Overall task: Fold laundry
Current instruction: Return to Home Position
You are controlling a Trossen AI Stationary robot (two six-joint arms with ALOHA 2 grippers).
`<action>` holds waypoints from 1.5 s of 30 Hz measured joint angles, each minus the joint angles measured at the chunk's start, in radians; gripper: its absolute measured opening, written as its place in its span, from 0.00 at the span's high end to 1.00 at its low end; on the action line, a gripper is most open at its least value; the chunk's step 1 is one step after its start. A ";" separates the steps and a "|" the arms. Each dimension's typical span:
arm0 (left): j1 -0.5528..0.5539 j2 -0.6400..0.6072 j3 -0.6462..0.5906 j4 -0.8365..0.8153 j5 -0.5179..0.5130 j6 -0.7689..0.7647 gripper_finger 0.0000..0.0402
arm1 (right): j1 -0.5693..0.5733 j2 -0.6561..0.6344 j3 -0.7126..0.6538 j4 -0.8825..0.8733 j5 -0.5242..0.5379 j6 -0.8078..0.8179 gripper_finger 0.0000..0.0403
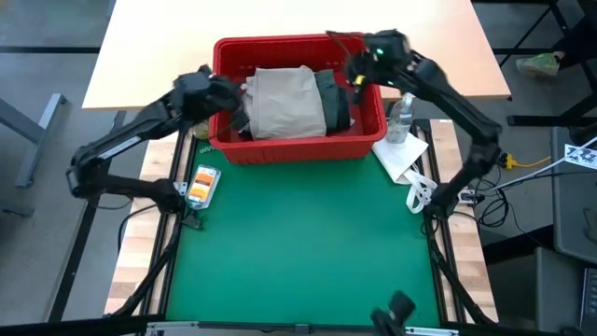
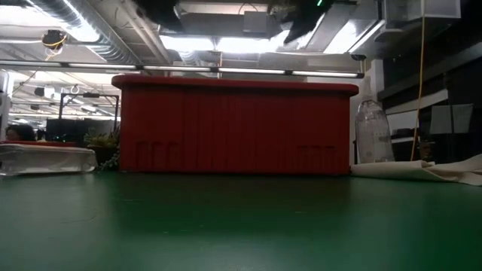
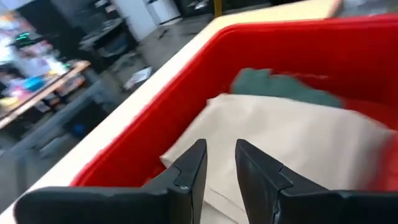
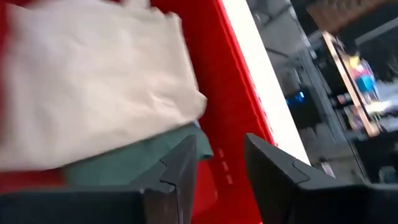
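High view: one red basket (image 1: 291, 149) holds one beige piece (image 1: 284, 103) atop one green piece (image 1: 334, 101). Left gripper (image 3: 219, 147) and right gripper (image 4: 219, 138) hover over its opposite ends, jaws slightly parted, empty.

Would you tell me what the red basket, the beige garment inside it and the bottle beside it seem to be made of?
The red basket looks like rigid moulded plastic, with straight ribbed walls. The beige garment seems woven cotton, matte and softly creased. The bottle appears clear plastic, being see-through.
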 joint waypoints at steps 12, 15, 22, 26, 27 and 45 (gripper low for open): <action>-0.169 -0.335 0.000 -0.359 0.144 -0.222 0.99 | 0.157 -0.303 -0.031 -0.266 -0.120 0.010 0.67; -0.205 -0.392 -0.007 -0.447 0.198 -0.274 0.99 | 0.212 -0.410 -0.154 -0.259 -0.086 0.072 0.67; -0.286 -0.578 -0.200 -0.381 0.270 -0.353 0.99 | 0.357 -0.723 -0.646 0.028 -0.014 0.238 0.67; -0.313 -0.697 -0.392 -0.207 0.279 -0.407 0.98 | 0.428 -0.888 -0.934 0.239 -0.017 0.326 0.67; -0.319 -0.725 -0.449 -0.147 0.290 -0.412 0.98 | 0.446 -0.922 -1.000 0.293 -0.022 0.347 0.67; -0.407 -0.910 -1.116 0.566 0.390 -0.412 0.98 | 0.710 -1.364 -1.679 0.789 0.045 0.445 0.67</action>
